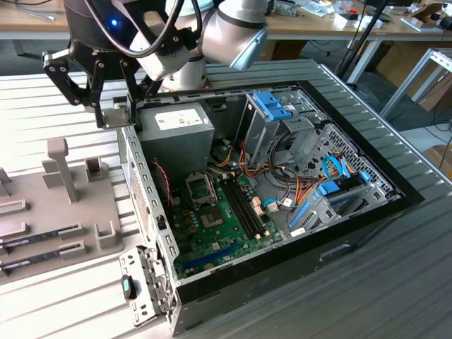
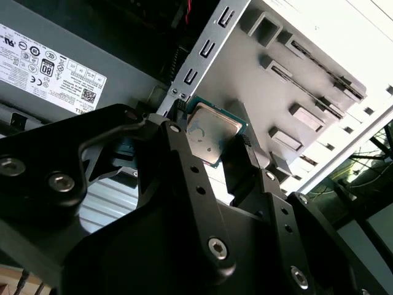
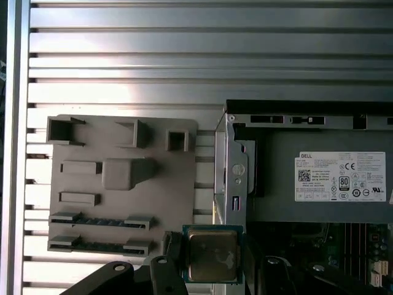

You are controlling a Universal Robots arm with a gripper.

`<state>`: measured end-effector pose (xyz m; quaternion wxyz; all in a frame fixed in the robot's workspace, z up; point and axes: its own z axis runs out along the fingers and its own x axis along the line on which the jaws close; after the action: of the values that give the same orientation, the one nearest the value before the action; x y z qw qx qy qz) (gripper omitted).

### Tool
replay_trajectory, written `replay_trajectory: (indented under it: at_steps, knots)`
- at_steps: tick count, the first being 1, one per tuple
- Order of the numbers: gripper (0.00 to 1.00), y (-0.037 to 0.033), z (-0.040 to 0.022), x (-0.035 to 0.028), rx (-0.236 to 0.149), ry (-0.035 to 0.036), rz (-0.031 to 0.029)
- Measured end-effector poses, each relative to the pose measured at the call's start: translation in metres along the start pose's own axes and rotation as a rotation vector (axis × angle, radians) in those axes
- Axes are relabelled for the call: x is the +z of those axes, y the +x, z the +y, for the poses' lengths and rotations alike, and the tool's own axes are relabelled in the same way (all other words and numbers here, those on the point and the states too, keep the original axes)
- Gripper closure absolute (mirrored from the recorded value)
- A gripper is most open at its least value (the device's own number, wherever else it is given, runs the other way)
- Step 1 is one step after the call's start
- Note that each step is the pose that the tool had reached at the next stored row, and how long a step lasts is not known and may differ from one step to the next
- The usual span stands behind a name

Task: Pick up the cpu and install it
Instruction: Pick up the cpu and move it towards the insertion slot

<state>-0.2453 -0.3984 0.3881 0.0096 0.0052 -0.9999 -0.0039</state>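
The cpu (image 3: 212, 255), a small square chip with a silver top and green rim, is pinched between the black fingers of my gripper (image 3: 212, 265). In the second wrist view the cpu (image 2: 212, 131) sits tilted in the gripper (image 2: 214, 146). In the exterior view the gripper (image 1: 115, 114) hangs above the case's wall on the exterior view's left, beside the grey power supply (image 1: 176, 131). The open cpu socket (image 1: 200, 188) lies on the green motherboard (image 1: 226, 226), lower and toward the exterior view's right of the gripper.
A grey fixture plate (image 1: 70, 212) with upright holders lies outside the case on the exterior view's left, with two memory sticks (image 1: 39, 239) in its slots. Drive cages (image 1: 282, 120), cables and blue clips crowd the case. Ribbed metal table (image 3: 184, 49) surrounds everything.
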Motion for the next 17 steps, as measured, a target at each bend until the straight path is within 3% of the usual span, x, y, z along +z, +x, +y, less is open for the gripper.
replay_trajectory:
  at_steps: [10, 17]
  knots:
    - [0.53, -0.0129, -0.001, 0.0, 0.0, 0.0, 0.0001]
    - [0.53, -0.0296, -0.0019, 0.0, 0.0, 0.0, 0.0004]
